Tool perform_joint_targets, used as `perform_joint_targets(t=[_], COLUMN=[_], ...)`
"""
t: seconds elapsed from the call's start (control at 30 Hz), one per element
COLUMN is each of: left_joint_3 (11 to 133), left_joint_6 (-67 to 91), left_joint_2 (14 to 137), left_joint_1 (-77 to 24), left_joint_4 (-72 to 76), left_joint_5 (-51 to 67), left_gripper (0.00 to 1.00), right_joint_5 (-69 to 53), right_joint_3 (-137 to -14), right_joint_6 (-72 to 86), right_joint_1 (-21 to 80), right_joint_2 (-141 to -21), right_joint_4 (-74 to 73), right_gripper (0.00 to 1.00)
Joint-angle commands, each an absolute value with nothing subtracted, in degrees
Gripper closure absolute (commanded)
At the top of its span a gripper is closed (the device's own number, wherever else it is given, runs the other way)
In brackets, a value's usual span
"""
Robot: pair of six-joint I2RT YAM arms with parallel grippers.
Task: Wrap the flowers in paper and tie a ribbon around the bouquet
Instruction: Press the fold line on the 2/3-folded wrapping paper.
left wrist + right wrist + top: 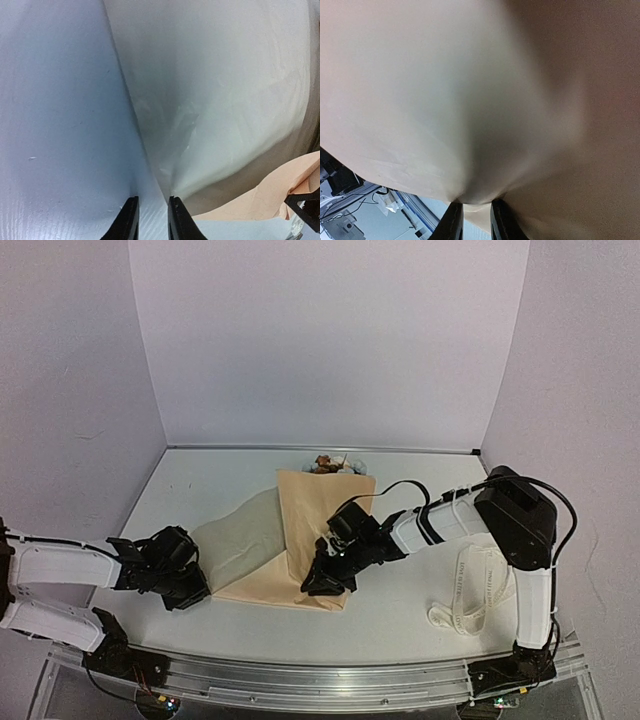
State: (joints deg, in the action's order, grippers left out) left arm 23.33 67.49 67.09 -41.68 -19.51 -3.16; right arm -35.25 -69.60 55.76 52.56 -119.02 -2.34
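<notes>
The white bench [200, 490] fills the floor of the overhead view. Near its middle lies the paper [320, 510], a broad sheet folded over itself. Its peach-tan face runs from the far side down toward the near edge. A pale, greyish-white flap of the same sheet spreads out to the left of the peach part.

The right arm reaches in from the right and bends across the bench. The right tool [325, 582] sits at the near right corner of the folded peach layer. In its wrist view the right tool [473, 205] is clenched on the paper [445, 100], which puckers into the narrow gap between the two dark fingers and rises away from them.

The left arm lies low along the near left side. The left tool [188, 590] is at the near left tip of the pale flap. In its wrist view the fingers stand only slightly apart with bare bench showing between them. The flap's point comes down to the right-hand finger [180, 222]. I cannot tell whether this tool grips the sheet or has let it go.

The ribbon [478, 585] lies in a loose loop on the bench to the right, beside the right arm and well apart from the paper.

The flowers [333, 463] show only as a small cluster of blooms past the paper's far edge.
</notes>
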Motion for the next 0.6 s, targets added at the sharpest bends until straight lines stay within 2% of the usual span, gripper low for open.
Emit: perform_joint_targets(t=[0.0,0.23,0.37,0.57], left_joint_3=[22.8,21.3,19.2,17.6], left_joint_6=[69.9,76.4,82.8,87.6], left_joint_2=[63.1,59.1,58.5,60.3], left_joint_1=[-41.3,-41.4,-41.4,-41.5], left_joint_4=[-24.7,-17.6,-14.4,-11.7], left_joint_5=[-3.4,1.9,2.9,2.7], left_gripper=[0.71,0.65,0.69,0.69], right_joint_5=[-34.8,-35.0,-35.4,-35.8], right_joint_3=[-68.8,-68.9,-69.6,-70.7], right_joint_6=[56.1,55.8,55.6,55.4], right_joint_1=[52.9,52.9,52.9,52.9], right_joint_2=[-120.6,-119.4,-118.7,-118.2], right_joint_4=[-2.4,-2.0,-2.0,-2.0], right_gripper=[0.8,0.8,0.8,0.8])
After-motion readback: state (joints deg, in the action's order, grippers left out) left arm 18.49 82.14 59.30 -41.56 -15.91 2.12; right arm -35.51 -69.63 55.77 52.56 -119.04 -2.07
